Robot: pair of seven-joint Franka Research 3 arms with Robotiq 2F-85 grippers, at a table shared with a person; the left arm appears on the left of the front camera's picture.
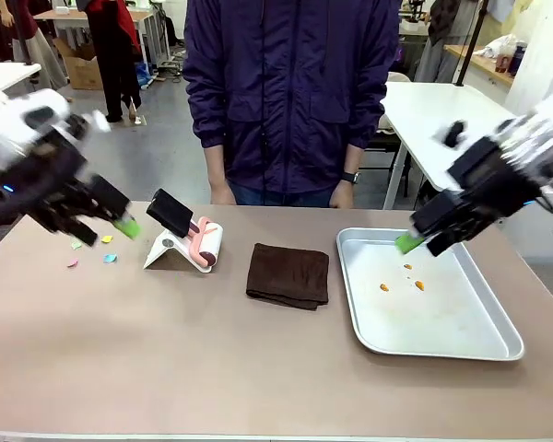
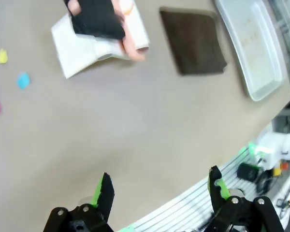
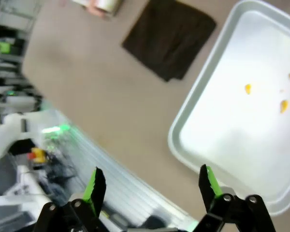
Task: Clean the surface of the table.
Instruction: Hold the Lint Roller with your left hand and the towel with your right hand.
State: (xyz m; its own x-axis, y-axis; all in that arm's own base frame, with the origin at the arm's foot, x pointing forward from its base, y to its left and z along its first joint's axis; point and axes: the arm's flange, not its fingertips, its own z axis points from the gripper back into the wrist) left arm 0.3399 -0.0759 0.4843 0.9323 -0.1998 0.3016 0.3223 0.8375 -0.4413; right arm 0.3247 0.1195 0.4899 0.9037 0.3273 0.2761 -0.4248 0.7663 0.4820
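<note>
My left pincer [image 1: 111, 230] hangs wide open and empty above paper scraps [image 1: 109, 258] at the far left corner of the table [image 1: 212, 359], which spreads beneath me. My right pincer [image 1: 422, 244], just as open and empty, hovers over the tray [image 1: 442, 343]. I judge that cleaning hasn't started; next I need to grip the cloth [image 1: 288, 274].

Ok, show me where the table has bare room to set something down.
The whole near strip of the table, in front of the lint roller, brown cloth and tray, is bare. Crowded: the far left, with coloured scraps.
</note>
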